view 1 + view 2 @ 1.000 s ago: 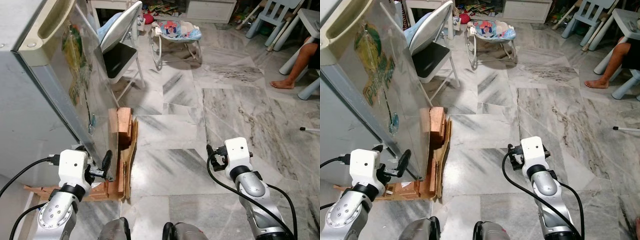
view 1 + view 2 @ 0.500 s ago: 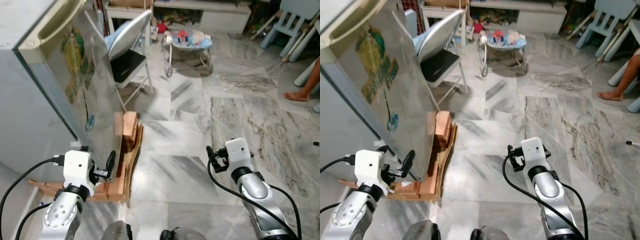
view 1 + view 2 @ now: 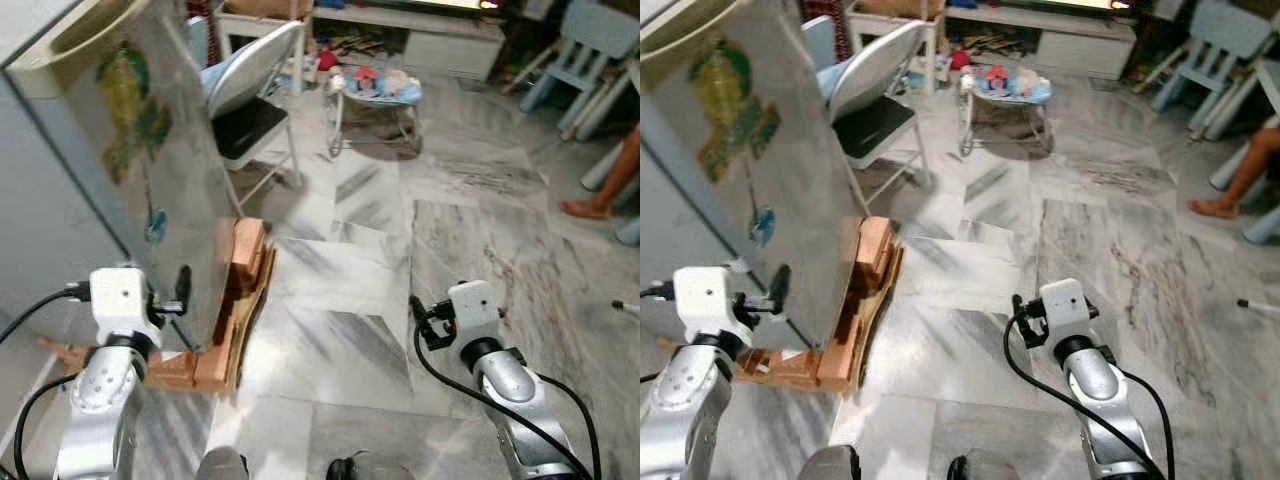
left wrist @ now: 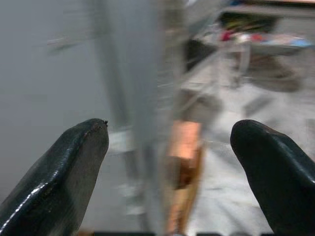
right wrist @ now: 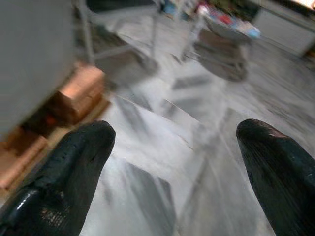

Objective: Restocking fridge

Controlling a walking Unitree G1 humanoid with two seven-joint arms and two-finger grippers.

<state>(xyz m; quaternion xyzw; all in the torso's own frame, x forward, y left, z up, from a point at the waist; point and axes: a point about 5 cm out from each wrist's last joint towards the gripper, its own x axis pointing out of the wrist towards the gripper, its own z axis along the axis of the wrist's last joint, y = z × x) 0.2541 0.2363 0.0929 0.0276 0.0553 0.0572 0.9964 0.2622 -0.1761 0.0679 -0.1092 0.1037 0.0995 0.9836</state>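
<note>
A grey fridge (image 3: 60, 190) stands at my left, its shiny door (image 3: 150, 170) bearing a green and yellow sticker. It rests on a base of wooden blocks (image 3: 240, 290). My left gripper (image 3: 181, 292) is held at the door's lower corner, open. In the left wrist view the gripper (image 4: 170, 130) has its fingers wide apart, and the blurred vertical edge of the fridge (image 4: 142, 123) runs between them. My right gripper (image 3: 424, 325) hovers over the marble floor, open and empty. In the right wrist view its fingers (image 5: 83, 152) frame bare floor.
A folding chair (image 3: 250, 110) stands just past the fridge. A baby bouncer (image 3: 375, 85) is farther back. At the right are a person's foot (image 3: 585, 208) and a blue child's chair (image 3: 585, 50). Open marble floor (image 3: 400, 250) lies ahead.
The whole picture has shifted and blurred, so the camera has moved. My left gripper sits at about the same height against the fridge's lower corner. The right arm has moved a little.
</note>
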